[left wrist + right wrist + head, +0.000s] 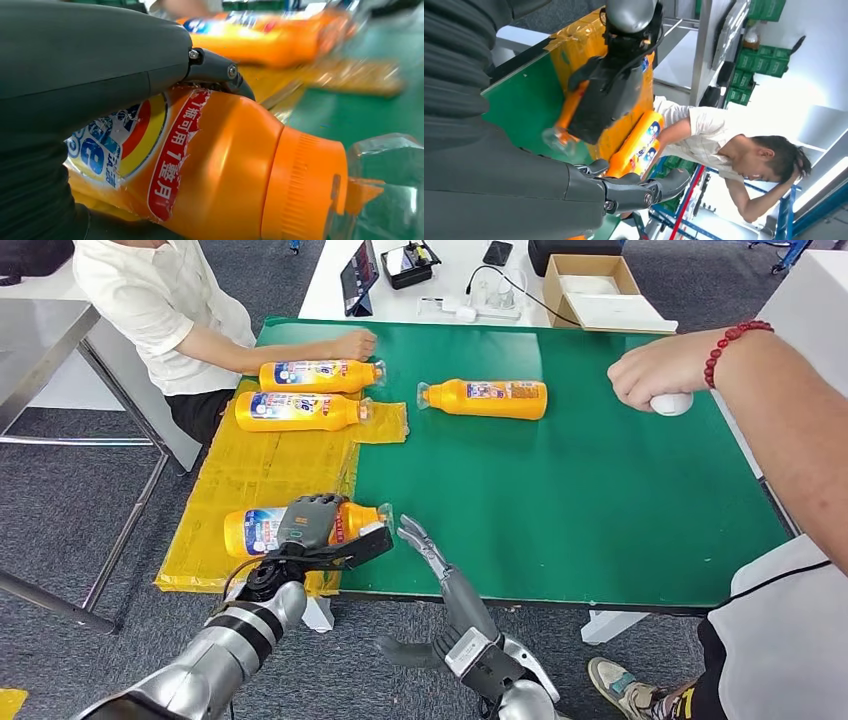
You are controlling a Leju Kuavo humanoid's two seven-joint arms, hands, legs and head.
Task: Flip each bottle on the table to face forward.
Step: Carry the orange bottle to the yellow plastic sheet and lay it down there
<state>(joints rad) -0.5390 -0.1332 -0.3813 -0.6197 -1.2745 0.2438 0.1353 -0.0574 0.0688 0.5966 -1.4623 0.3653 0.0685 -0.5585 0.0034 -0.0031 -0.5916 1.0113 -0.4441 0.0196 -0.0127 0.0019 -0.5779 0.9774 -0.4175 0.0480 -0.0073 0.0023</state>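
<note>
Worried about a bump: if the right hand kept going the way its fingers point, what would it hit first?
Probably the clear cap of the nearest orange bottle, which the left hand grips. The right hand points up-left at it, fingers apart, though depth is unclear.

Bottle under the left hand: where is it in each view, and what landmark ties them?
Head view: bottle at the near left table edge, under the left hand.
Left wrist view: bottle close up, cap end showing.
Right wrist view: bottle mostly behind that hand.
Shared landmark: yellow sheet.
</note>
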